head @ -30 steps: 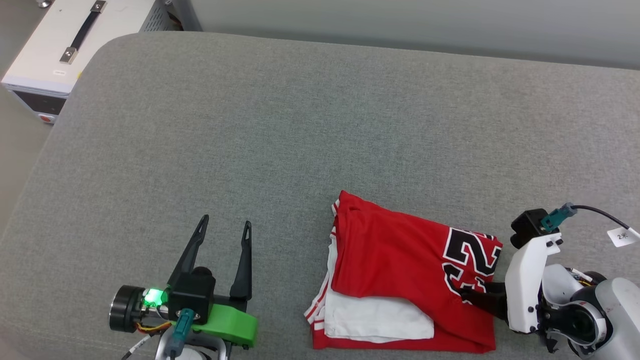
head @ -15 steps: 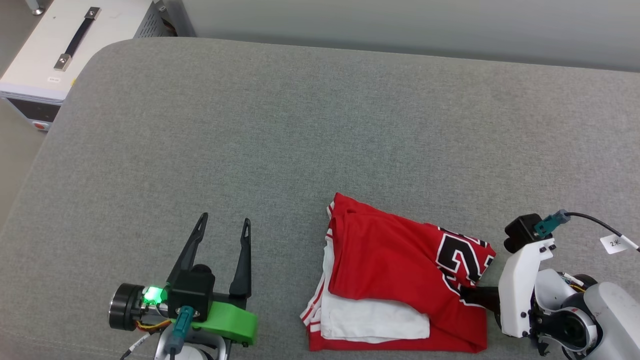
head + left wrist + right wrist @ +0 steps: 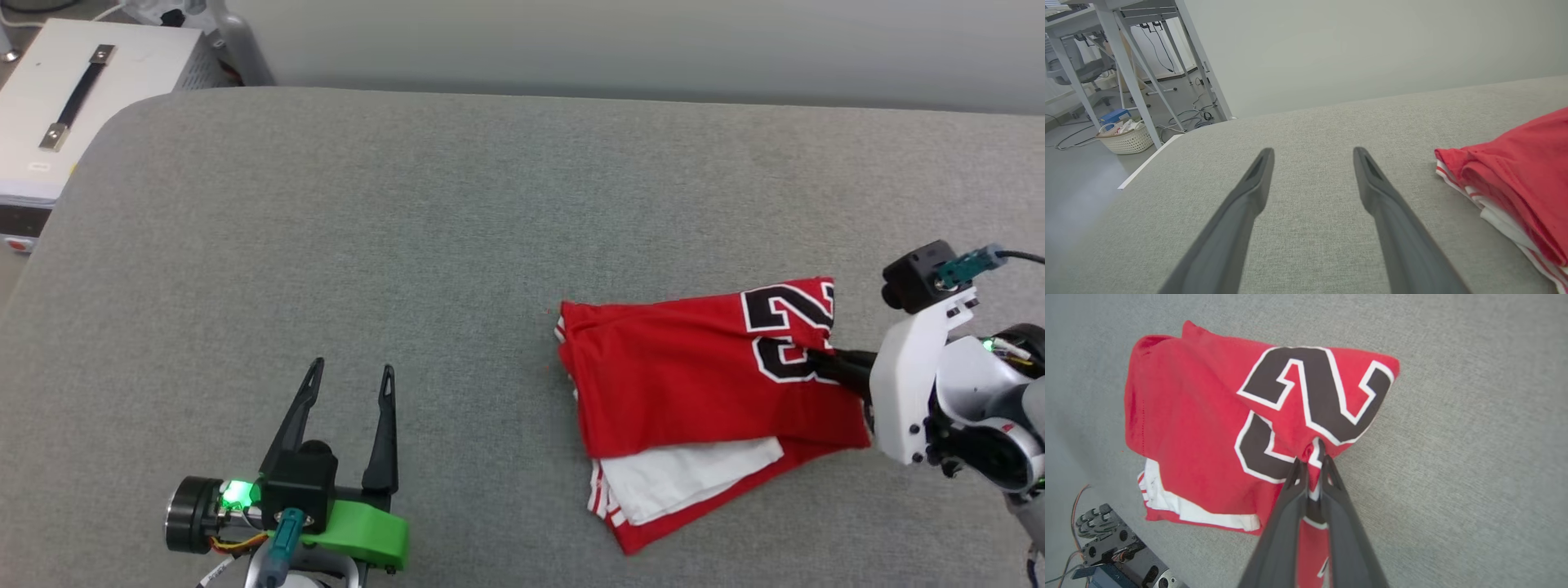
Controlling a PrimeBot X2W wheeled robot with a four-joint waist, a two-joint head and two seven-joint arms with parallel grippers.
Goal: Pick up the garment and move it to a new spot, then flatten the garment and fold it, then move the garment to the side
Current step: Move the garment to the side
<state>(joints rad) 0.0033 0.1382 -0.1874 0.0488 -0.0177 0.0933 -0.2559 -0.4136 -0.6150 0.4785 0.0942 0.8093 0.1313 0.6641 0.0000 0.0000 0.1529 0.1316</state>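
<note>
Right wrist view showed the deciding relation plainly: the garment point(image 3: 1208, 416) lay ahead of the right jaws, whose two dark fingers point(image 3: 1286, 510) were pressed almost together on a bunched pinch of red cloth at its near edge. From that pinch the folded bundle ran away from the fingers, so I judged that any pull to the side would have it trailing behind the grip instead of riding squarely in it.

In the head view the garment point(image 3: 702, 376) sat on the right part of the grey fabric counter point(image 3: 408, 245), its long axis running roughly left to right. The pinched right edge was drawn toward the right arm point(image 3: 922, 384), and a white sleeve layer showed along the lower edge. That arm was clearly the nearer one, already holding. The left jaws stood spread and empty, fingers point(image 3: 380, 425) pointing up the view, well apart from the garment's left edge.

As for writing, a large black numeral outlined in white read "2". A second digit beside it was creased into the grip and could not be read surely. No brand mark was legible, and the small label on the white box point(image 3: 122, 90) beyond the counter's corner was too small to read.
</note>
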